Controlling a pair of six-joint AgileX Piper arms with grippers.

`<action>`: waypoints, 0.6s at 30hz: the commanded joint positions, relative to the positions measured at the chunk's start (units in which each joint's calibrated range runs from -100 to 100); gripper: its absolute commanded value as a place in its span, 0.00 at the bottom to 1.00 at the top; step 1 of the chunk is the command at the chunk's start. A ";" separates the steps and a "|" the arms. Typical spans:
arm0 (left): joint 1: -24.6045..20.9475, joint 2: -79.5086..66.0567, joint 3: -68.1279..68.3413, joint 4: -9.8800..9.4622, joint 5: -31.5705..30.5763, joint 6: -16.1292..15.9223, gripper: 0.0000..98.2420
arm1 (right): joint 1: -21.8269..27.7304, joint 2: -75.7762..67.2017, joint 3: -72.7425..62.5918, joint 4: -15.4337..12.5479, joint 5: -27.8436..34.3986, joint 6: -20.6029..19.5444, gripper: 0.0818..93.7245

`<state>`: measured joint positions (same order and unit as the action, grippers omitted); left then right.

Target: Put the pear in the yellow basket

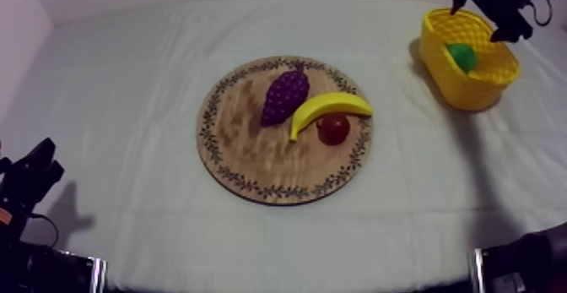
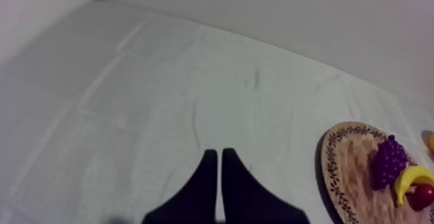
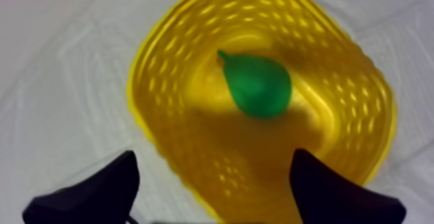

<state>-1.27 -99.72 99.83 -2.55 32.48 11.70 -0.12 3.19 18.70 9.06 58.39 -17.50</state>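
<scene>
The green pear point(image 1: 462, 56) point(image 3: 258, 84) lies inside the yellow basket point(image 1: 439, 60) point(image 3: 168, 65) at the table's far right. Over the basket hangs my right gripper point(image 1: 483, 22) point(image 3: 213, 188), open, its black fingers point(image 3: 97, 191) wide apart with nothing between them. The round wooden board point(image 1: 245, 157) point(image 2: 345, 159) in the middle holds a bunch of grapes point(image 1: 283, 95) point(image 2: 389, 162), a banana point(image 1: 329, 106) point(image 2: 412, 178) and a small red fruit point(image 1: 333, 128) point(image 2: 421, 195). My left gripper point(image 1: 29, 174) point(image 2: 219, 165) rests low at the left, its fingers together as a narrow wedge over bare cloth.
Grey-white cloth point(image 1: 126, 85) covers the table, with wide free room left of the board and along the front edge. A pale wall point(image 2: 290, 13) runs behind the table.
</scene>
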 commanded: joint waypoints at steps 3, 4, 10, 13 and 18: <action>0.00 -0.02 -0.05 -0.01 0.01 0.00 0.00 | -0.90 -15.99 15.01 0.80 -7.89 0.54 0.55; 0.00 -0.02 -0.05 -0.01 0.01 0.00 0.00 | -1.10 -19.15 17.82 0.83 -9.47 0.83 0.51; 0.00 -0.02 -0.05 -0.01 0.01 0.00 0.00 | -2.67 -38.55 33.87 -0.08 -15.60 4.32 0.22; 0.00 -0.02 -0.05 -0.01 0.01 0.00 0.00 | -3.48 -47.90 41.21 -0.80 -16.62 6.42 0.12; 0.00 -0.02 -0.05 -0.01 0.01 0.00 0.00 | -3.47 -62.27 54.97 -1.94 -19.39 9.97 0.03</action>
<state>-1.27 -99.72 99.83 -2.55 32.48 11.70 -3.73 -46.84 64.14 7.45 39.64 -9.13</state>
